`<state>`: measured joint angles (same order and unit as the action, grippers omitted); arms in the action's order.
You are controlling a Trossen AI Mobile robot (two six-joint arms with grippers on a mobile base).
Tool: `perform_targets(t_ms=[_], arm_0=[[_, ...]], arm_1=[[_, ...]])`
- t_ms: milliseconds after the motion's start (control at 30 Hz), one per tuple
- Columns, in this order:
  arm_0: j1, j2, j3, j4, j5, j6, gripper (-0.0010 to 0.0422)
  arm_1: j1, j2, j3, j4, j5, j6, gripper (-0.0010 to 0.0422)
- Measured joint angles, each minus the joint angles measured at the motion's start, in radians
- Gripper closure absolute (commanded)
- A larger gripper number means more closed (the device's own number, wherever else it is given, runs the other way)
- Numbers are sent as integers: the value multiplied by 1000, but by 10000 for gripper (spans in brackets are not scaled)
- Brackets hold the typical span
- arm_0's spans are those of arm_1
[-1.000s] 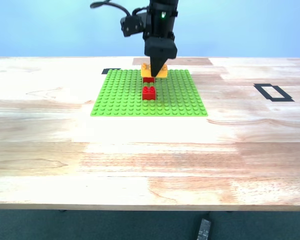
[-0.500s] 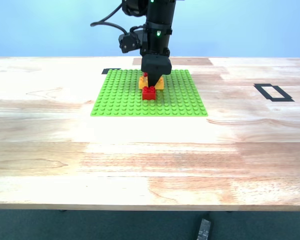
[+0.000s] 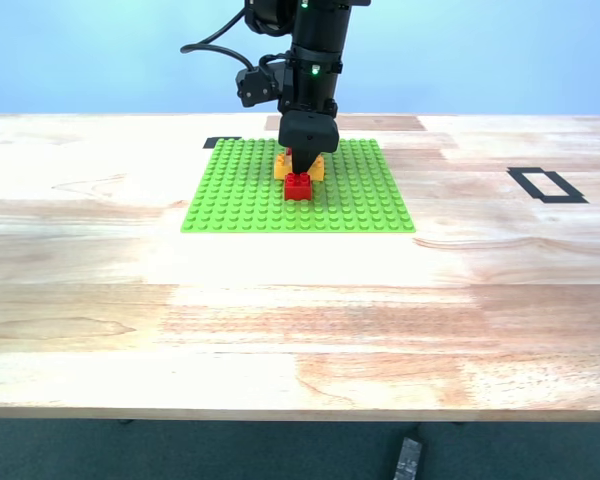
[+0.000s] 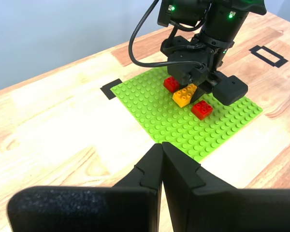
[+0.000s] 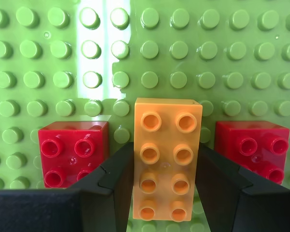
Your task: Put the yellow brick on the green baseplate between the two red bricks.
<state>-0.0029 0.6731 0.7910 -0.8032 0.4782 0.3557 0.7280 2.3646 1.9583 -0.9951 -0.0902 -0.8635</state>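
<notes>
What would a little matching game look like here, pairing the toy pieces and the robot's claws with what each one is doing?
Things:
1. yellow brick
2. green baseplate
3. my first gripper
4. two red bricks

States:
A. shut, holding nothing, away from the plate
B. lying flat on the wooden table
C. held between my second gripper's fingers
D. sitting either side of the held piece

Pairs: 1-C, 2-B, 3-A, 4-D

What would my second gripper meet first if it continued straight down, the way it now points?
My second gripper holds the yellow brick, so the brick's underside would likely meet the green baseplate first, between the two red bricks.
</notes>
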Motion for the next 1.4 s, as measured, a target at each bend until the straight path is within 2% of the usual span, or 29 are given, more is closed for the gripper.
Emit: perform_targets(t_ms=[433,567,1200,1300,1400], arm_0=[[0,0,0,0,0,15,413],[0,1,0,-1,0,15,413],[0,1,0,2,0,18,413],[-1,1,0,0,0,18,412],[-1,1,0,-1,0,18,412]], arm_1=[[-3,0,-3,16,-11,37,209],[2,-1,-3,19,-10,43,187],[-2,-98,-3,31,-3,45,189],[-4,-101,-3,27,19,64,206],[-5,-101,-3,26,20,72,242]])
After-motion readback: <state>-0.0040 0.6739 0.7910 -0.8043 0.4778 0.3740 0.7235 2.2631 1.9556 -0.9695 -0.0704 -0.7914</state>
